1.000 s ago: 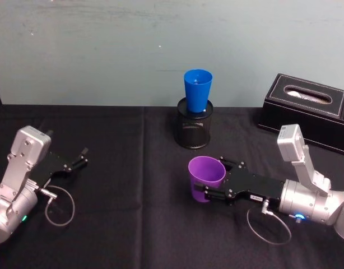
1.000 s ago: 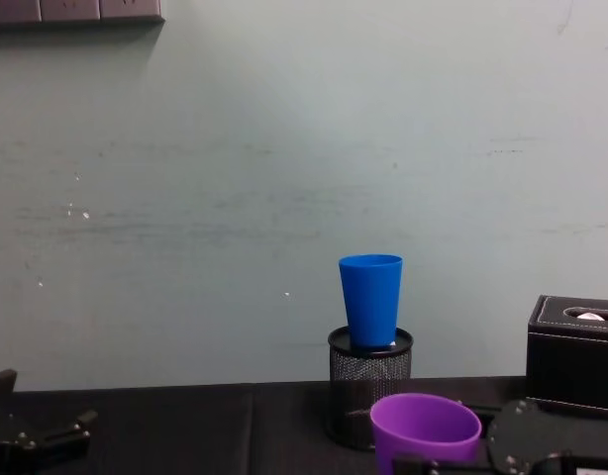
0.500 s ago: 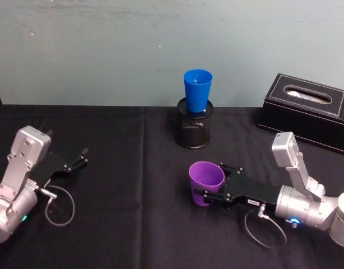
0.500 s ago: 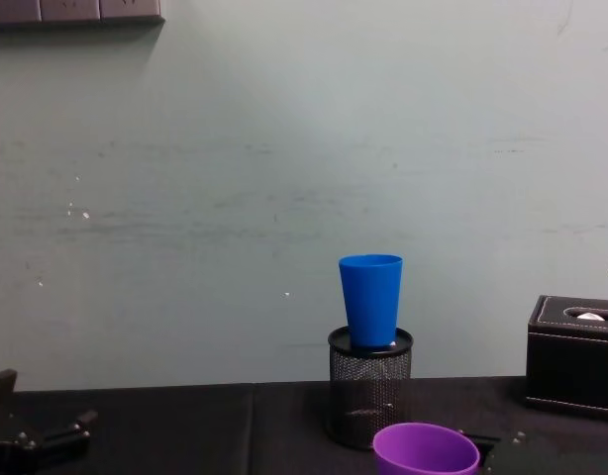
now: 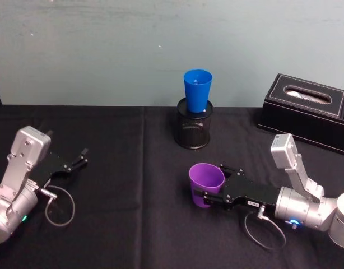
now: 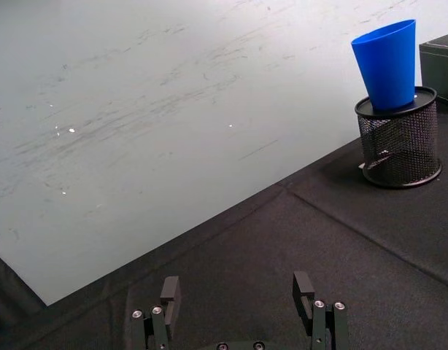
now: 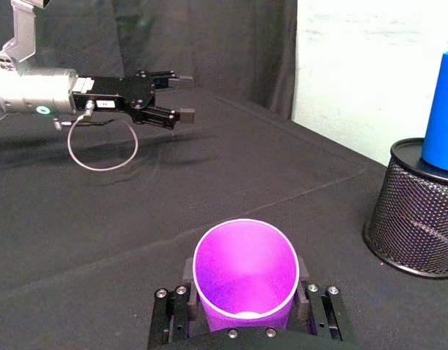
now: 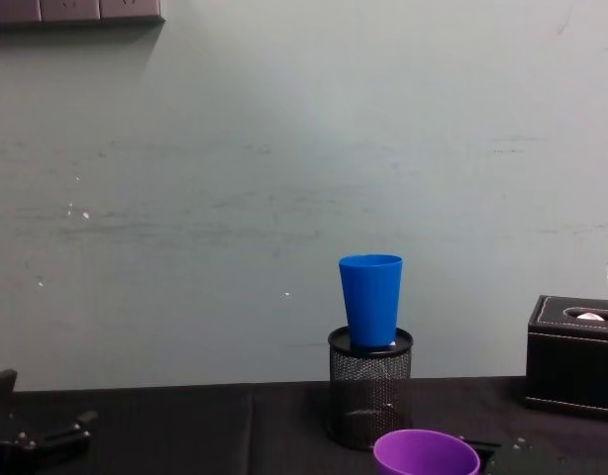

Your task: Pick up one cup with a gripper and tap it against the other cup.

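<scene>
Right gripper [image 5: 207, 195] clamped on purple cup [image 5: 206, 184], lower centre-right of head view, cup upright, fingers [image 7: 312, 306] on both sides of it. Blue cup [image 5: 197, 90] upper centre, standing on top of black mesh holder [image 5: 194, 130]. Left gripper [image 5: 82, 156] at left, fingers apart, holding nothing

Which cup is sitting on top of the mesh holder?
The blue cup; it stands on top of the black mesh holder. The purple cup sits between the right gripper's fingers.
</scene>
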`<state>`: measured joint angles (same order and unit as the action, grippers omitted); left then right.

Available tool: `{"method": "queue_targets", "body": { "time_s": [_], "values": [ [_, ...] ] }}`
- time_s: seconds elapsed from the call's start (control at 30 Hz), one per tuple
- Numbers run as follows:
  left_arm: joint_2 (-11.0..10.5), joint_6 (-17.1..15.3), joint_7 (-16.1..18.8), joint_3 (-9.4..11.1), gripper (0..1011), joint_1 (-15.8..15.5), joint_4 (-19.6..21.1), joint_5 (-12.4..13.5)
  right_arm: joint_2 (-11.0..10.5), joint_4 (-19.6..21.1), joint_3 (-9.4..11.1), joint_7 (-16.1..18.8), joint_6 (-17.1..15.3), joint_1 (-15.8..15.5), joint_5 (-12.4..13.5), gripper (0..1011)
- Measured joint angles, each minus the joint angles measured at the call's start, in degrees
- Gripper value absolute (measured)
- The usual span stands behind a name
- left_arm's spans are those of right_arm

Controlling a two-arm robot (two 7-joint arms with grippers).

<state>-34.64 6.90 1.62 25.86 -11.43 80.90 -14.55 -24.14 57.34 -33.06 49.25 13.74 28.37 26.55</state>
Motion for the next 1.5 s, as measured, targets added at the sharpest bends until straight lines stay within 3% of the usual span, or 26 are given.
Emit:
{"method": "queue_targets", "body": {
  "time_s": [1.5],
  "values": [
    [0.0, 0.0, 0.0, 0.0, 1011, 0.0, 0.0, 0.0, -0.1, 0.2, -0.1, 0.0, -0.1, 0.0, 0.1, 732]
  ]
}}
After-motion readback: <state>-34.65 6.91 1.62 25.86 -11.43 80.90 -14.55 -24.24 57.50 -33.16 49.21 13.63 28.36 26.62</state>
